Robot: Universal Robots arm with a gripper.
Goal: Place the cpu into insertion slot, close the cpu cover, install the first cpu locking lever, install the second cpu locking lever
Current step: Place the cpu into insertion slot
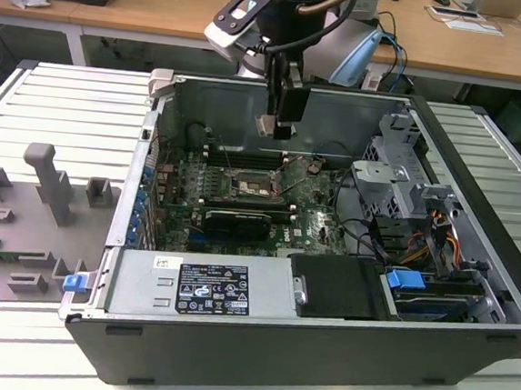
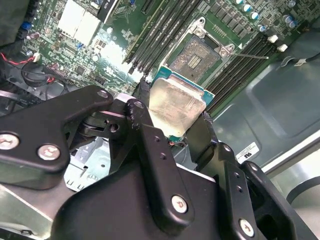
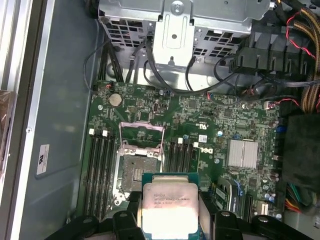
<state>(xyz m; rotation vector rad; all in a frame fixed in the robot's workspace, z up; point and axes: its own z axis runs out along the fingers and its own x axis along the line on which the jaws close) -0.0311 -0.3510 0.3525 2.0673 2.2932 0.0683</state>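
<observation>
My gripper (image 1: 276, 123) hangs inside the open computer case, above the motherboard, shut on the cpu (image 1: 266, 125). In both wrist views the cpu (image 3: 170, 205) (image 2: 176, 102) shows its pale silver top and green edge, pinched between black fingers (image 3: 125, 220) (image 2: 145, 117). The insertion slot (image 3: 135, 172) (image 2: 199, 55) (image 1: 256, 187) lies bare below it, dark in the centre with a metal rim. The cpu is clear of the slot, offset a little to one side. The cpu cover (image 3: 142, 131) stands swung open at the slot's edge. A thin locking lever (image 2: 250, 56) sticks out beside the slot.
Long memory slots (image 3: 100, 170) (image 2: 160, 35) flank the socket on both sides. A black graphics card (image 1: 233, 222) sits in front of the socket, a metal drive cage (image 1: 399, 171) to the exterior view's right, the power supply (image 1: 198, 285) in front. Grey fixtures (image 1: 51, 186) stand left of the case.
</observation>
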